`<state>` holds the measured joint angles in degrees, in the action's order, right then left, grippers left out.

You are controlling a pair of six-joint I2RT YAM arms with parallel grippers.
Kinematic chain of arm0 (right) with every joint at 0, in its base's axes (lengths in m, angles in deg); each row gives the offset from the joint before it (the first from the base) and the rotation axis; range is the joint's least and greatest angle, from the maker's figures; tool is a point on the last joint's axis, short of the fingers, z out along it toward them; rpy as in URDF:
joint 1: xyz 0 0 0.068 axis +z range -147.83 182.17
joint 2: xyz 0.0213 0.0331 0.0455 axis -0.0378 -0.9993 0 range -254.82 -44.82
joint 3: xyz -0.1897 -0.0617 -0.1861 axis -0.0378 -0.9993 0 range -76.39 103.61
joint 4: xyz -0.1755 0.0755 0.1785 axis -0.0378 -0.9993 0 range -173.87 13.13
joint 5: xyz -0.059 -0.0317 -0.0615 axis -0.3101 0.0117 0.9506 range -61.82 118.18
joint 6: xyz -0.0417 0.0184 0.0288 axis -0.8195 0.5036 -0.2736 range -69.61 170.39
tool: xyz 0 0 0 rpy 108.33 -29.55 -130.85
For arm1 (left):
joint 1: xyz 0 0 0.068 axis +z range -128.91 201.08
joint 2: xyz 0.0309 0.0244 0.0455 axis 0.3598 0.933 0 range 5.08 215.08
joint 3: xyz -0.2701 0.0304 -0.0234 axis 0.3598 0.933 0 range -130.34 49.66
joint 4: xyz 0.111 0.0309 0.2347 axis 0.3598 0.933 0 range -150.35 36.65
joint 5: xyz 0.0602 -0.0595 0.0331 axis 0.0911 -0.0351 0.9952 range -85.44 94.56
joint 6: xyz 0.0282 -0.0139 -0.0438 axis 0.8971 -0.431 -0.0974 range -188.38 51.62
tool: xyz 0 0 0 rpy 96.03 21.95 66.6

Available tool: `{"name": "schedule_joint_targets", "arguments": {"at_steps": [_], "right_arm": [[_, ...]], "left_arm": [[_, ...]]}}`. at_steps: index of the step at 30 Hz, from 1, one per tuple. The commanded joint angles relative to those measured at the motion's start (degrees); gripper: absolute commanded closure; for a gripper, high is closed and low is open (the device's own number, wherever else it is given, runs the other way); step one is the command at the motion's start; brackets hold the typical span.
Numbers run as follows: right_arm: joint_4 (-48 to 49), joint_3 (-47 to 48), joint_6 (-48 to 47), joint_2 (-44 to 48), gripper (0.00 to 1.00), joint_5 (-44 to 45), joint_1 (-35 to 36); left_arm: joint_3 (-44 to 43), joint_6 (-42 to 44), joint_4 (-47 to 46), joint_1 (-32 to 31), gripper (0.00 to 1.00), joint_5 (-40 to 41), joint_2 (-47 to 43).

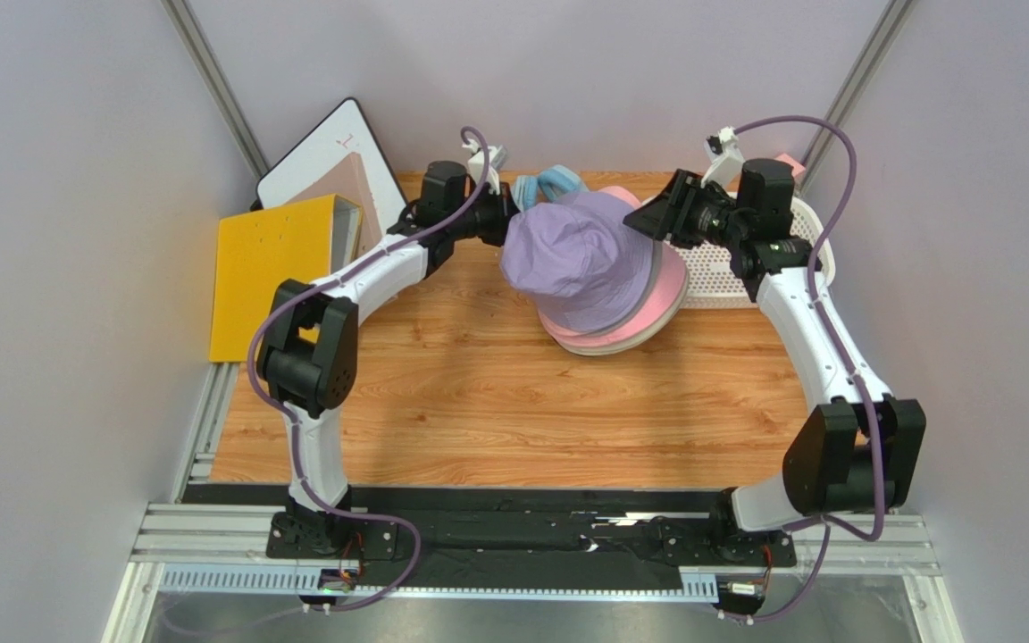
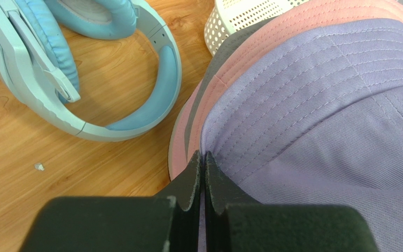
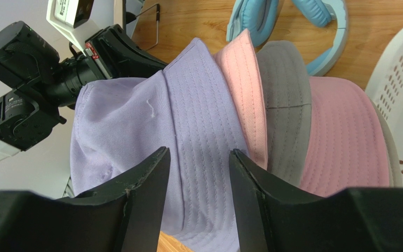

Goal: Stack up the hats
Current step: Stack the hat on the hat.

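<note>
Wood-grain tabletop (image 1: 480, 402) carries the pile: the lavender hat (image 1: 574, 248) sits atop the pink and grey hats (image 1: 668, 288). My left gripper (image 2: 203, 157) pinches its brim; my right gripper (image 3: 198, 157) stands parted over it. I'd lower that brim flat and centred before letting go.

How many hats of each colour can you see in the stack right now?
Lavender hat: 1
Peach-pink hat: 1
Grey hat: 1
Pink hat: 1
Beige hat: 1
Total: 5 showing; any hats underneath are hidden.
</note>
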<state>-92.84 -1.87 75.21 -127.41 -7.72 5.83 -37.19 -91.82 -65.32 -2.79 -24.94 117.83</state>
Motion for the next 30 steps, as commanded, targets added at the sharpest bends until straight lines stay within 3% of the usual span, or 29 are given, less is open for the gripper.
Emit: {"name": "schedule_joint_targets", "arguments": {"at_steps": [1,30], "right_arm": [[7.8,1.9,-1.8,-0.9,0.49,-6.5,-1.3],[9.1,6.2,-3.5,-10.8,0.46,-11.8,-2.3]], "left_arm": [[-2.6,2.6,1.5,-0.9,1.0,-2.6,0.8],[-4.4,5.7,4.4,-2.3,1.0,-1.9,0.0]]}}
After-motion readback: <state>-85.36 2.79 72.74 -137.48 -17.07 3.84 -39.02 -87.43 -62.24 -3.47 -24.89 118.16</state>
